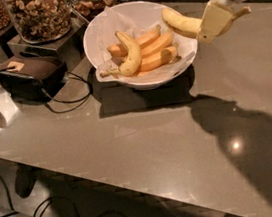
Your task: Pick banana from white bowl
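My gripper [204,26] is at the upper right, above the right rim of the white bowl [97,44]. It is shut on the plump pale-yellow banana [180,22], which hangs in the air over the bowl's right edge, stem end pointing right. The bowl is lined with crinkled white paper and holds a slimmer yellow banana [130,55] with a long thin stem and several orange-toned bananas [154,51].
Glass jars of nuts [41,14] stand on metal stands at the back left. A dark brown box [29,75] with cables lies left of the bowl. The grey counter [146,144] runs to a front edge, with floor and cables below.
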Motion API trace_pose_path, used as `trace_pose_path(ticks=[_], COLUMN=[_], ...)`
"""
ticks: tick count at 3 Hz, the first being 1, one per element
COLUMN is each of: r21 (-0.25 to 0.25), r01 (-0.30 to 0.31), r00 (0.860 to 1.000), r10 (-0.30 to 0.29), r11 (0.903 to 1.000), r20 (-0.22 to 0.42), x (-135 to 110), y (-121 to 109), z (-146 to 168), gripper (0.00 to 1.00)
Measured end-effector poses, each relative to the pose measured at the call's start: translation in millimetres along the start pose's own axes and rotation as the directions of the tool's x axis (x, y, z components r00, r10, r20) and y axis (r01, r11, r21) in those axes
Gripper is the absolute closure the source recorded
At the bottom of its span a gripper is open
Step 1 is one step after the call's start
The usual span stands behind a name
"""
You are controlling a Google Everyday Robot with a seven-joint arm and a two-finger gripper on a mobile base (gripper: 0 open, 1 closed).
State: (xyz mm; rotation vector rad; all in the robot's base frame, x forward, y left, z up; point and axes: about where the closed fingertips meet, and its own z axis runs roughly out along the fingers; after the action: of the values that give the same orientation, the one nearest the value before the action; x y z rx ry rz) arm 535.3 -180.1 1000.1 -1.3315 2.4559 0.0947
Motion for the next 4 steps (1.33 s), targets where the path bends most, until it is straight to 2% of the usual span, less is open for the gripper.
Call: trace_pose_path(ticks=[2,4], r21=[-0.059,-0.045], r01=[0.041,0.042], r00=[0.999,0.999], r10=[-0.041,-0.041], r11=[0.9974,0.9981], r20=[0.004,0.018], x=[39,35], y=[61,58], z=[-24,-24], gripper=[1.0,1.0])
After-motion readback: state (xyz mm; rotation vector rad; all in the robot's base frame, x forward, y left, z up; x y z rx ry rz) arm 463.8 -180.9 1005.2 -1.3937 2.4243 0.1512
